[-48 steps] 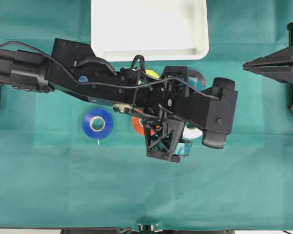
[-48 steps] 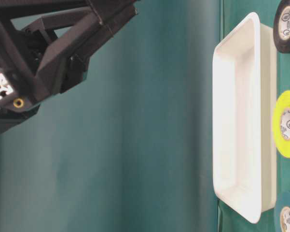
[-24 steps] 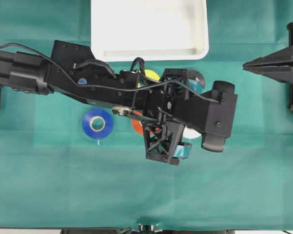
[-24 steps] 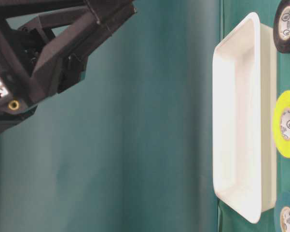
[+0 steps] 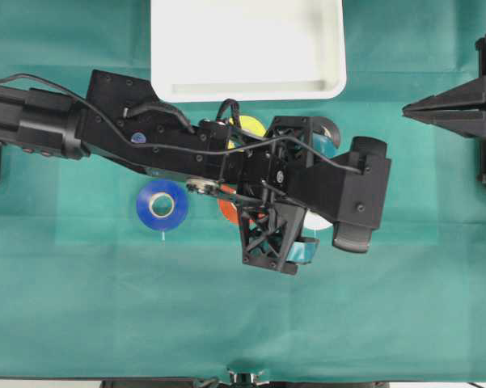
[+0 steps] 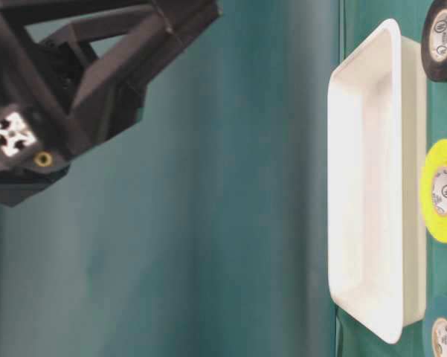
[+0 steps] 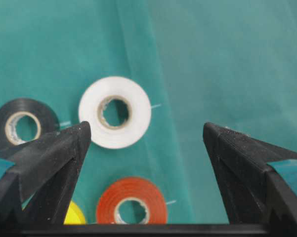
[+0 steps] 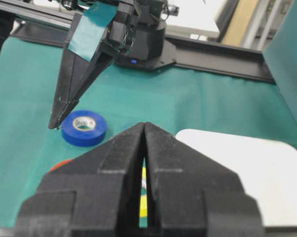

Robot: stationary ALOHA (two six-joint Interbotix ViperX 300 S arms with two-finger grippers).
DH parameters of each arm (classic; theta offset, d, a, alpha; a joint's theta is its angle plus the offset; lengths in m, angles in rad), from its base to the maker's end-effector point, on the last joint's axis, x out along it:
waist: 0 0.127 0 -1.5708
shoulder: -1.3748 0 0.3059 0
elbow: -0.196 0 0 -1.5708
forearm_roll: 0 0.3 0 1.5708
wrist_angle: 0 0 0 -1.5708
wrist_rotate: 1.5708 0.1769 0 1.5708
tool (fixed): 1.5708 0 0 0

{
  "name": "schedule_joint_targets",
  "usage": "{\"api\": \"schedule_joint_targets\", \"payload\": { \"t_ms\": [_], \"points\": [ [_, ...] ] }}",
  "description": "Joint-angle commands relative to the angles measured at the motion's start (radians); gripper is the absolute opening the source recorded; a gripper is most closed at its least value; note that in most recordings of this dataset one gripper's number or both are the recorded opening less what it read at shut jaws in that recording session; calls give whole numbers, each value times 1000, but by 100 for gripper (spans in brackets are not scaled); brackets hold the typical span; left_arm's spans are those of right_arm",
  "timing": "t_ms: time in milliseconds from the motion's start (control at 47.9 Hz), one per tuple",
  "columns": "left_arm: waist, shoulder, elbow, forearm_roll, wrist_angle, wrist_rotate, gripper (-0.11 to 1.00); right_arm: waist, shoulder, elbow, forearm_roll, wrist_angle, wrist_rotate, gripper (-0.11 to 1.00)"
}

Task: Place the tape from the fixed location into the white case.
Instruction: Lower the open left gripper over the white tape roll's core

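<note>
Left gripper (image 7: 146, 136) has its two fingers spread wide apart, and it holds nothing. It hangs over a bunch of tape rolls on the green cloth (image 5: 81, 291). From the left wrist view, the white tape (image 7: 114, 112) lies flat on the cloth, a bit left of the middle of the gap between the fingers. A black roll (image 7: 22, 124) sits just left of it. An orange roll (image 7: 132, 206) lies near it, closer to the camera, and a bit of a yellow roll (image 7: 75, 215) peeks out by the left finger.

From overhead, the left arm covers most of the rolls, and only a small edge of the white tape shows under the gripper. A blue roll (image 5: 162, 205) lies by itself to the left. The white case (image 5: 247, 47) sits at the far side of the cloth, and what shows of it has nothing inside.

Right gripper (image 8: 143, 143) has its fingers pressed together with nothing between them. It waits at the right edge, well apart from the rolls.

So not much of the job looks done. The tape is not picked up yet. What is left is to go down, close on the white roll, lift it, carry it to the case and let go.
</note>
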Motion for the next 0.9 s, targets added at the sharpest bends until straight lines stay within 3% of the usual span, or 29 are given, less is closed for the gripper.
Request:
{"api": "schedule_joint_targets", "payload": {
  "t_ms": [0,878],
  "points": [
    [-5,-18,2,3,-23,-2,99,-2,6,-31,0,-2,0,0],
    [26,109,54,8,-101,-2,99,-2,6,-29,0,5,-2,0]
  ]
}}
